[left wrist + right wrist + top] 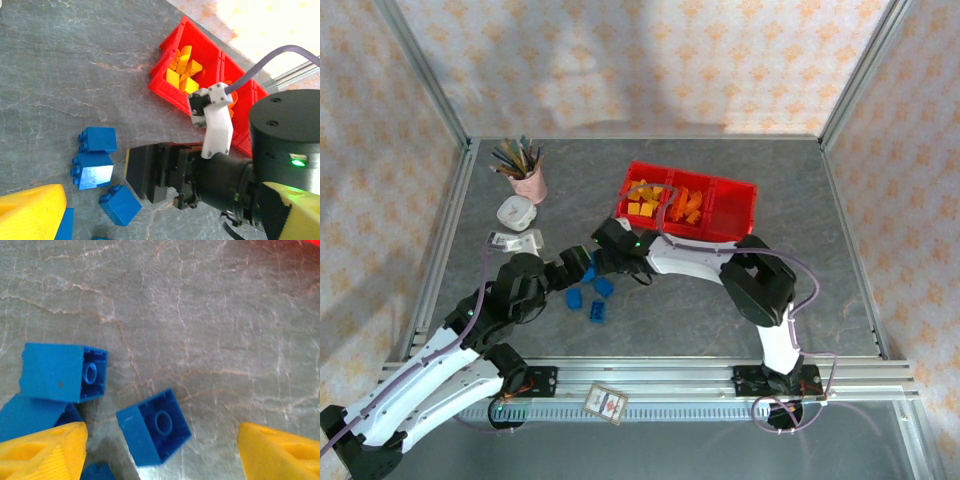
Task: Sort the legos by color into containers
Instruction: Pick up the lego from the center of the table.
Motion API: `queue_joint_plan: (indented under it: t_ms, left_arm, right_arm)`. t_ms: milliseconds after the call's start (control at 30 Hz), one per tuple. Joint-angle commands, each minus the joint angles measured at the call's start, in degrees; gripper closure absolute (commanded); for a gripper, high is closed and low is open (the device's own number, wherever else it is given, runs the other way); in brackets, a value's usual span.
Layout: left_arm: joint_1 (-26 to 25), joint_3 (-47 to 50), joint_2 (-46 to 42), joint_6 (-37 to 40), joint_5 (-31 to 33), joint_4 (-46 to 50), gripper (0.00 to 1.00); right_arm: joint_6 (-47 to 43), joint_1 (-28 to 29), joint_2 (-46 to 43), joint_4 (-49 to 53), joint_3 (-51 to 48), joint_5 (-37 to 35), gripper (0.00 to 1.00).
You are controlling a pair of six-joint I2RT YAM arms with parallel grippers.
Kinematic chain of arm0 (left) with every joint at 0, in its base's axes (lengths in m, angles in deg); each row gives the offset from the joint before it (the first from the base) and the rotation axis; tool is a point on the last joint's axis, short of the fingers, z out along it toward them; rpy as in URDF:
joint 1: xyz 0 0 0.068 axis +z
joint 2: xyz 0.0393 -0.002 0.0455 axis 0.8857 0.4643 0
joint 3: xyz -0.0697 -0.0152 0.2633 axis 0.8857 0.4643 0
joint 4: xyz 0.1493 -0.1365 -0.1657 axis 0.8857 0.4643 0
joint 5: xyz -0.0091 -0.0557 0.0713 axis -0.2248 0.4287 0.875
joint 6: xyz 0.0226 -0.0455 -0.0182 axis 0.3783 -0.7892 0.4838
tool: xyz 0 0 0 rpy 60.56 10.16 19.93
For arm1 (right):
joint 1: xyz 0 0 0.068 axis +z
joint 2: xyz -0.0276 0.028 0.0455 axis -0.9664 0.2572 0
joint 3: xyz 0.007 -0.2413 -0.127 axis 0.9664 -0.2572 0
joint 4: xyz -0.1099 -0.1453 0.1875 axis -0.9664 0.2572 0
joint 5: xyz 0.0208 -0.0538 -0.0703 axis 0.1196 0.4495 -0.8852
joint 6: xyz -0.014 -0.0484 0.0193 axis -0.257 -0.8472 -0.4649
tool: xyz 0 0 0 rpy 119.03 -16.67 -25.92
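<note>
The right jaws stand wide, holding nothing. One blue brick [154,427] lies skewed on the bench [210,315] between them, at the bottom of the right wrist view. Closing on its corners could spin it or squirt it aside. The tip at lower left sits close to a neighbouring blue brick [62,372] and may shove or pinch that too. Of the left jaws I see both yellow tips, and they stand wide open. The red tray [732,233], upper centre from above, holds yellow pieces [642,207] in its left compartment and orange pieces [685,205] in the middle. The right compartment looks empty, though it shows small.
</note>
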Motion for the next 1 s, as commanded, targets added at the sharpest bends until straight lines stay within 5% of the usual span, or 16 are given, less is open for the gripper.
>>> queue_joint_plan:
  t_ms: [0,433,967]
  left_arm:
    - [0.43,0.72,-0.68,-0.46,1.26,1.70,0.01]
    - [0.43,0.64,-0.51,0.02,1.58,1.50,0.01]
    - [0.43,0.64,-0.25,-0.16,0.83,0.87,0.01]
  right_arm:
    - [-1.47,0.00,2.10,2.21,2.30,-2.57,0.25]
    - [-4.52,0.00,6.05,3.33,5.12,-2.14,0.38]
    - [-5.73,-0.78,6.55,3.51,5.54,-3.85,0.68]
